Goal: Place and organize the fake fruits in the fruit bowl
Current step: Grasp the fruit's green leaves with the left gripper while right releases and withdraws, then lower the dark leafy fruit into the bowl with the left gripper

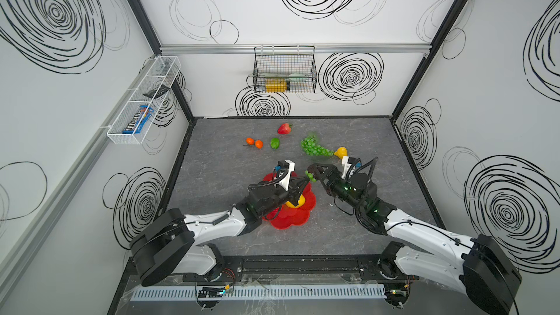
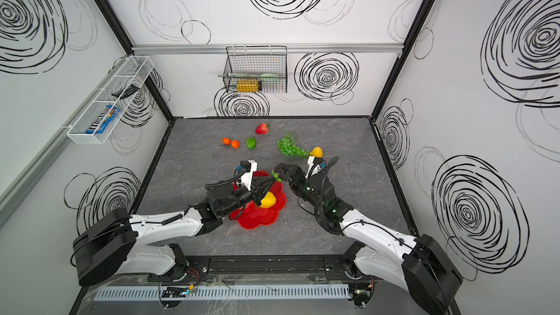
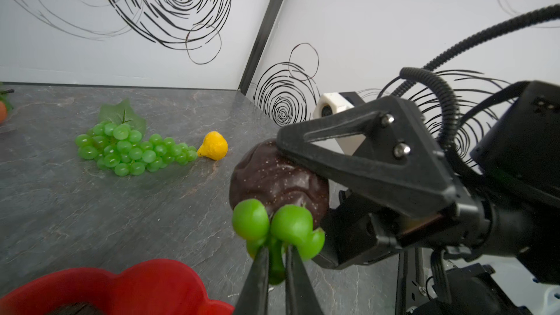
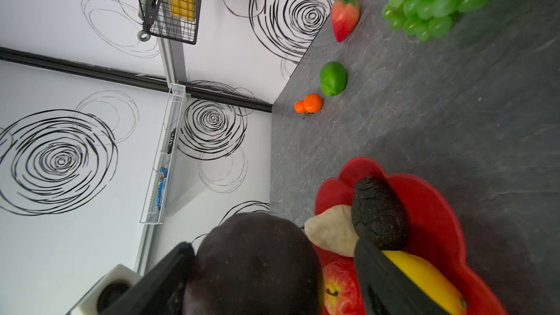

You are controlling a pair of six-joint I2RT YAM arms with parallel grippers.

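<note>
honestly, the left gripper (image 3: 276, 251) pinches shut on the green sprig (image 3: 291, 225) while the right gripper (image 4: 272, 237) gapes wide round the dark fruit (image 3: 272, 177), which could slip outside the rim of the bowl (image 4: 430, 207).

Robot lab cell: swirl-printed wall panels (image 1: 257, 19), aluminium rail (image 1: 212, 47), bench-mounted arms (image 1: 212, 222).
</note>
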